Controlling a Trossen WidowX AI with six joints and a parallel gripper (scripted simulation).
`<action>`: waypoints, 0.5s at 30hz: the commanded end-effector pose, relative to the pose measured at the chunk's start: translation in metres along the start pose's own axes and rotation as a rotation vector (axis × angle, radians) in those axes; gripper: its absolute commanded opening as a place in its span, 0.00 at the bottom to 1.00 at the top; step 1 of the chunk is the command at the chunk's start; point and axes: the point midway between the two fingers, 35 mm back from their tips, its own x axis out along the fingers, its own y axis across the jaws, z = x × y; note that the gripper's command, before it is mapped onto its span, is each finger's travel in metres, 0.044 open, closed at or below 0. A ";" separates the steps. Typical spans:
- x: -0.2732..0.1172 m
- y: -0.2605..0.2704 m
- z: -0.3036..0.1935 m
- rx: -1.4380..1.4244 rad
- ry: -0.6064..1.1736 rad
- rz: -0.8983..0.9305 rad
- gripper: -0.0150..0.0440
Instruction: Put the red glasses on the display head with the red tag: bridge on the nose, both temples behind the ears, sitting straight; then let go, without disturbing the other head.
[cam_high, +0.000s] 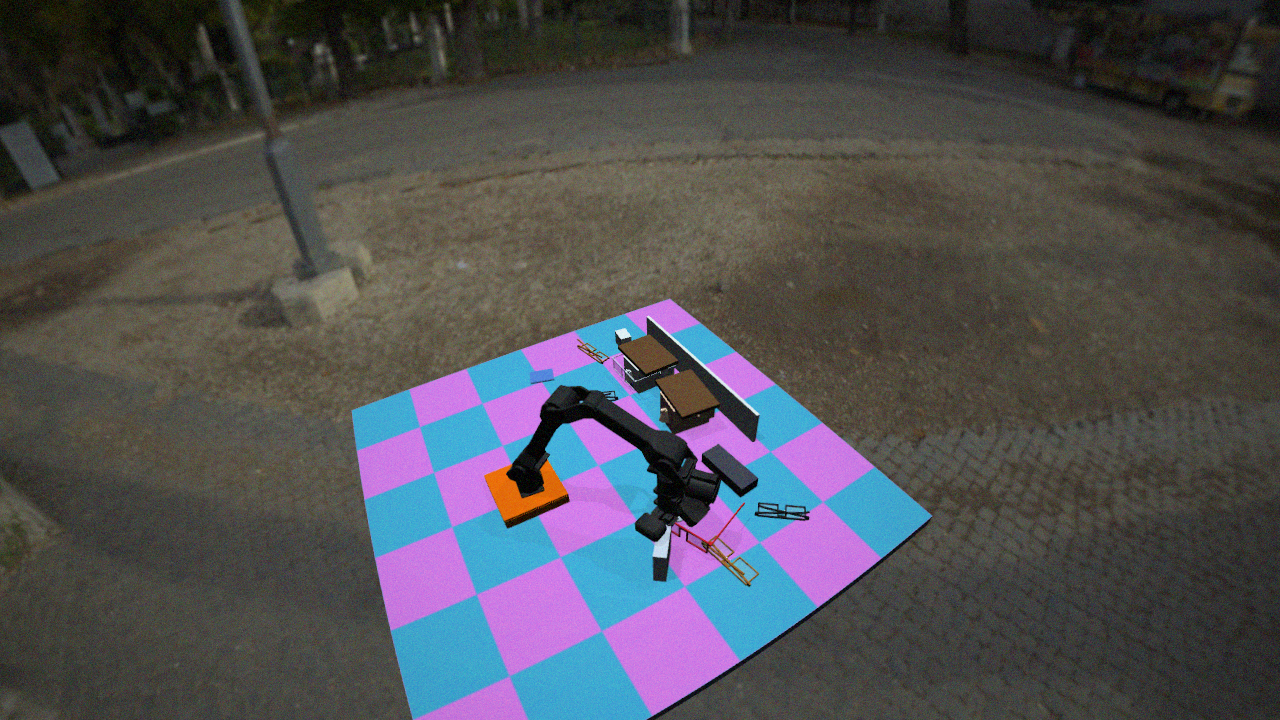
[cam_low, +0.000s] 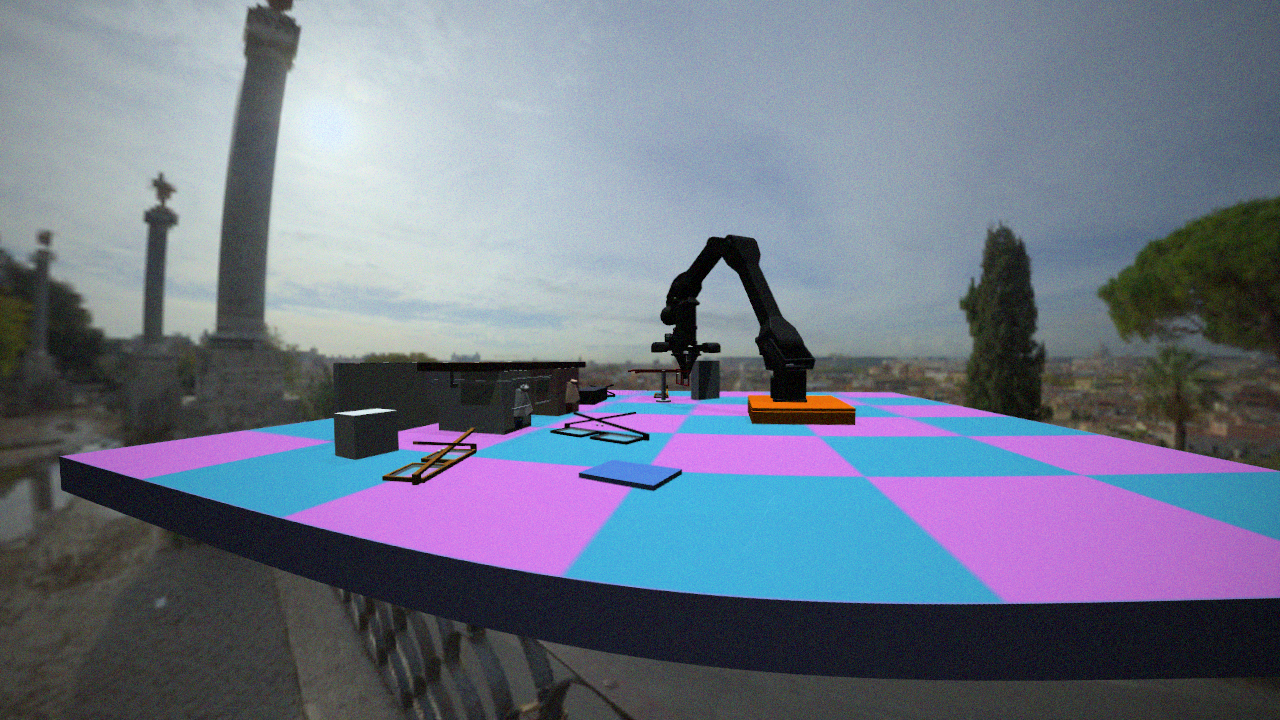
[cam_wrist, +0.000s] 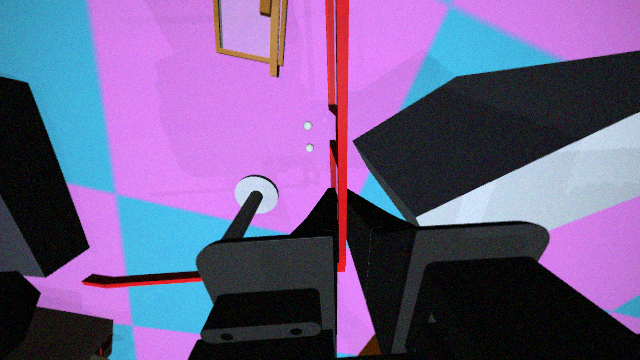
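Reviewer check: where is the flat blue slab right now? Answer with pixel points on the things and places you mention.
Exterior view, near side of the checkered tabletop (cam_low: 769, 452): the flat blue slab (cam_high: 541, 376) (cam_low: 630, 474) lies before the black glasses (cam_low: 617, 437).

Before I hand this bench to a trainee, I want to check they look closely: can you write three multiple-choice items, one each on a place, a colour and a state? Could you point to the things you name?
1. Where is the long, dark upright panel with a white top edge (cam_high: 733, 407) (cam_low: 375, 394)?
A. Under the arm
B. Between the two brown-topped display heads (cam_high: 648, 354) (cam_high: 687, 394) (cam_low: 478, 402) (cam_low: 556, 394)
C. Alongside both heads

2. What colour is the thin, flat slab (cam_high: 541, 376) (cam_low: 631, 474)?
A. Blue
B. Yellow
C. Green

3. What is the black end effector (cam_high: 669, 530) (cam_low: 685, 379) (cam_wrist: 336, 194) doing?
A. Standing open
B. Gripping the thin-framed red glasses (cam_high: 725, 525) (cam_low: 646, 369) (cam_wrist: 342, 100)
C. Shut on nothing

1: C, the top view shows it running past both on one side.
2: A, the exterior view shows its blue upper face.
3: B, the wrist view shows red frame between the fingers.
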 end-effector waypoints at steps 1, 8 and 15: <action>0.001 -0.001 0.000 -0.002 -0.002 -0.006 0.25; 0.001 -0.001 -0.003 -0.002 -0.002 -0.006 0.25; 0.001 -0.001 -0.006 -0.002 -0.001 -0.006 0.25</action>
